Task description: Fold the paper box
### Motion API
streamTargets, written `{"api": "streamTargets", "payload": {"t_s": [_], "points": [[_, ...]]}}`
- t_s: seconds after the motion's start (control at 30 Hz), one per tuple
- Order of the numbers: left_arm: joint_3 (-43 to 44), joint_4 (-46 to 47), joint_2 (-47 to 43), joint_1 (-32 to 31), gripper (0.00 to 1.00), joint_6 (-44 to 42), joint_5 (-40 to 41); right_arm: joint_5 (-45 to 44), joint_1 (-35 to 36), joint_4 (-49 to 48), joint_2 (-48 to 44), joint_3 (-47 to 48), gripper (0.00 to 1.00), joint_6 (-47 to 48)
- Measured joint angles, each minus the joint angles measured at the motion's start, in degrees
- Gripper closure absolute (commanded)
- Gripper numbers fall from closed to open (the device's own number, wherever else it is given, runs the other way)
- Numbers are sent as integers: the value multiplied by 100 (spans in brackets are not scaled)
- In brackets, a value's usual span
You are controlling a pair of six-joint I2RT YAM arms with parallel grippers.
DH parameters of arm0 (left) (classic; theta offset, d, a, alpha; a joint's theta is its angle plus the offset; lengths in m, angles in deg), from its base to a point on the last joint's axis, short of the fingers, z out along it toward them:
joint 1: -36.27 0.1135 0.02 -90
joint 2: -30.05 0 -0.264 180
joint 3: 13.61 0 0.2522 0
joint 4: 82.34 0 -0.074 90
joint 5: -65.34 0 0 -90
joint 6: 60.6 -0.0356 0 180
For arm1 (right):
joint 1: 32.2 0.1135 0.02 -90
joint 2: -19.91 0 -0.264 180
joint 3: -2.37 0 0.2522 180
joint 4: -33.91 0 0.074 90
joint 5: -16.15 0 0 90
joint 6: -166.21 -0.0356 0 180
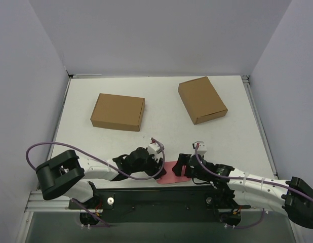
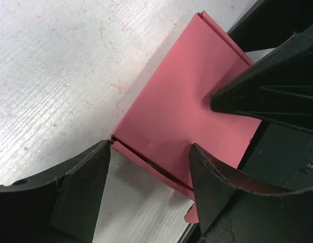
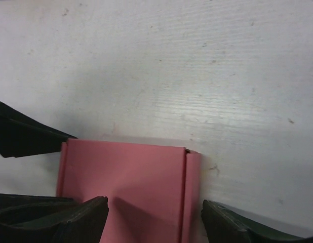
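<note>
The pink paper box [image 1: 171,173] lies flat on the white table at its near edge, between my two grippers. In the left wrist view the box [image 2: 187,111] shows a folded side flap along its near edge. My left gripper [image 2: 149,174] is open and straddles that edge, with one finger [image 2: 217,187] over the box. My left gripper [image 1: 159,168] touches the box's left side. My right gripper [image 1: 185,170] is open at the box's right side. In the right wrist view the box [image 3: 126,182] lies between the open fingers of my right gripper [image 3: 154,223], its right flap folded.
Two larger brown cardboard boxes stand further back: one [image 1: 118,112] at centre left and one [image 1: 202,99] at centre right. The table's near edge and the black base rail [image 1: 161,200] are just in front of the pink box. White walls enclose the table.
</note>
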Motion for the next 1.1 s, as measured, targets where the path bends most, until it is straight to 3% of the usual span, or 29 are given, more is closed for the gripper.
{"api": "streamTargets", "payload": {"t_s": [0.2, 0.47, 0.63, 0.9, 1.1], "points": [[-332, 289, -197, 57, 31, 13, 140, 262, -133, -1534, 90, -540, 25, -269], [-997, 903, -592, 164, 35, 136, 643, 164, -249, -3587, 1143, -813, 28, -579], [-1473, 1305, -931, 164, 37, 199, 839, 308, -269, -4365, 1567, -905, 29, -813], [-1902, 1346, -1515, 164, 37, 177, 894, 667, -273, -4835, 1705, -1012, 32, -1163], [-2131, 1320, -2050, 157, 37, 199, 796, 1113, -249, -4258, 1163, -1097, 35, -1342]]}}
